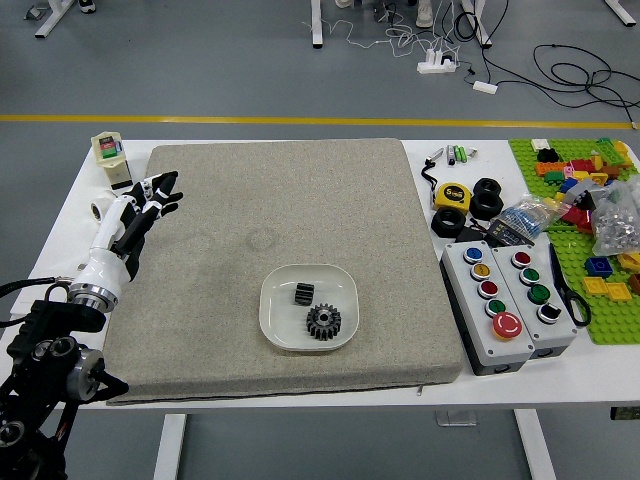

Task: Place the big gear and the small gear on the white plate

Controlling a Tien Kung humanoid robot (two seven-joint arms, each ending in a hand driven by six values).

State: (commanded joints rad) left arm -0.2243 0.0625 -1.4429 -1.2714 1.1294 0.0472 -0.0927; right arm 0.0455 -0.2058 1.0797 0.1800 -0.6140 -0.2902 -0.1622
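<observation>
"How much of the task has been done?"

"Both placements, it seems. The big gear (323, 321) and the small gear (304, 294) are held within the rim of the white plate (266, 312), below the centre of the frame, the small one just above and to the left of the big one."

"Is anything being grasped?"

"Nothing. The left hand (124, 222) is released, its fingers loosely extended, at the left of the frame, well apart from the plate. Nothing more appears to be required, except perhaps for the arm to be parked."

"And the surface?"

"The plate is supported by a grey-brown mat (210, 330), spread over the white worktop (520, 393). Button boxes (491, 305) are set at the lower right, and toy bricks are scattered over a green baseplate (612, 327) at the right edge."

"The room?"

"A grey floor (200, 70) is crossed by a yellow line (250, 119); loose cables (585, 75) are strewn at the upper right."
</observation>
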